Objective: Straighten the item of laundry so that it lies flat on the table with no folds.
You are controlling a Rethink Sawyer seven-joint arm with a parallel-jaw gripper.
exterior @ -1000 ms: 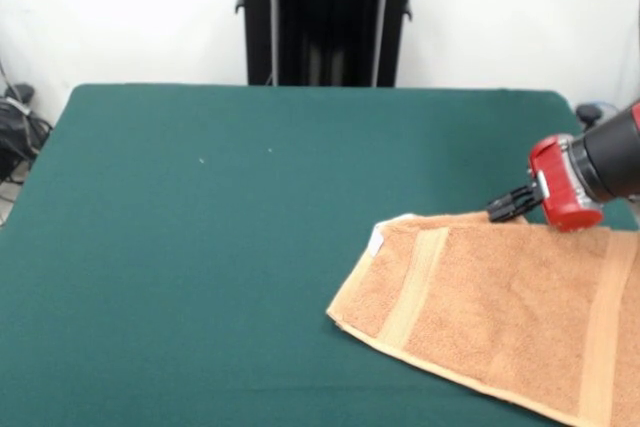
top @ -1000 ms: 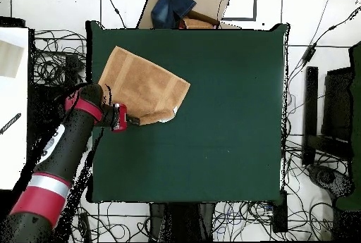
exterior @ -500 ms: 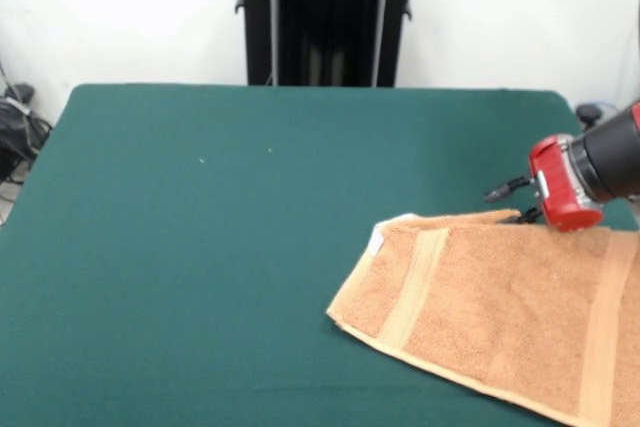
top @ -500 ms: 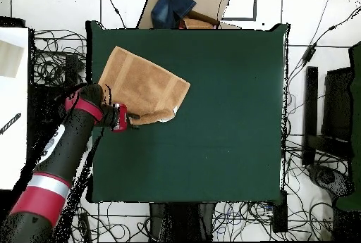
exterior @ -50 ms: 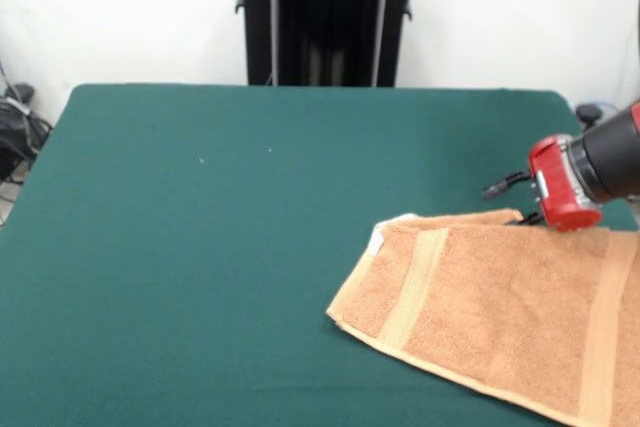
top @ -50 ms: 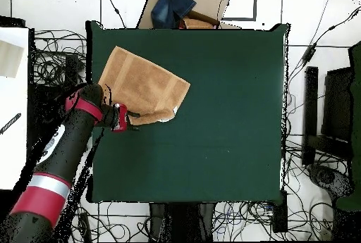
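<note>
**A:** So where's the towel sitting? In the front view it fills the lower right of the frame on the green bench, running off the right and bottom edges. Two paler woven bands cross it, and a bit of white tag peeks out at its upper left corner.

**B:** Yep, and from overhead the towel is in the upper left corner of the bench, turned at an angle. Its lower edge looks doubled over near the white bit, so not fully flat.

**A:** And the pincer?

**B:** Right at the towel's top edge in the front view, at the right side of the frame, sticking out leftward from the red wrist. Its black fingers are spread apart, one above the cloth edge and one down at it. Nothing's held between them. Whether the lower one touches the cloth, can't tell.

**A:** Overhead, the pincer sits just below the towel's lower edge, arm coming in from the lower left.
</note>
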